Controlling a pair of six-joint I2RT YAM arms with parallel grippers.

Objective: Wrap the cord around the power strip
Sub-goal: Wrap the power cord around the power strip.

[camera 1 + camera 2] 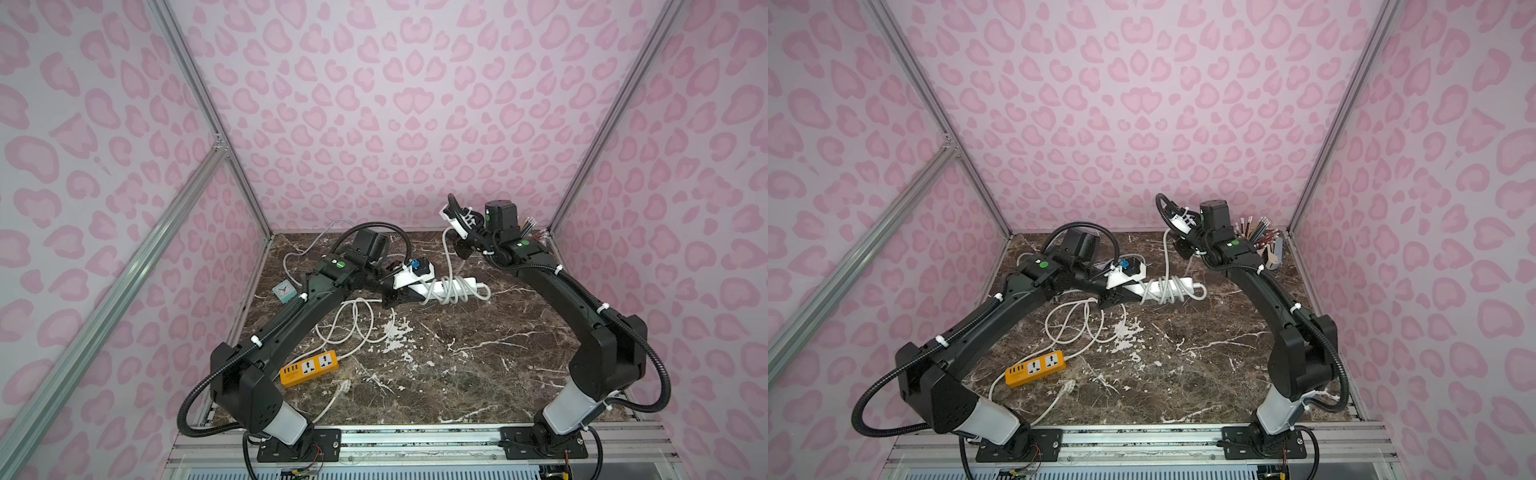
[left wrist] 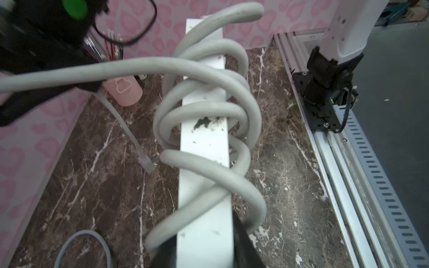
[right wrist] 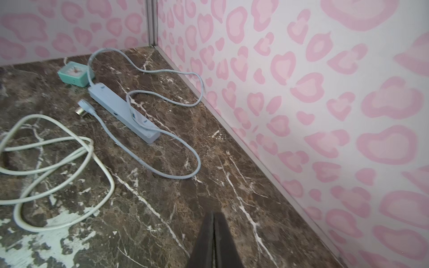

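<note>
Item: white power strip (image 1: 469,283), at 1 o'clock from table (image 1: 457,374) centre, one end clamped in our left gripper (image 2: 204,241). Cord (image 2: 209,108) coiled around it, tail rising toward 12 o'clock. Right gripper (image 3: 213,222) closed; we cannot tell whether it holds the cord.
</note>
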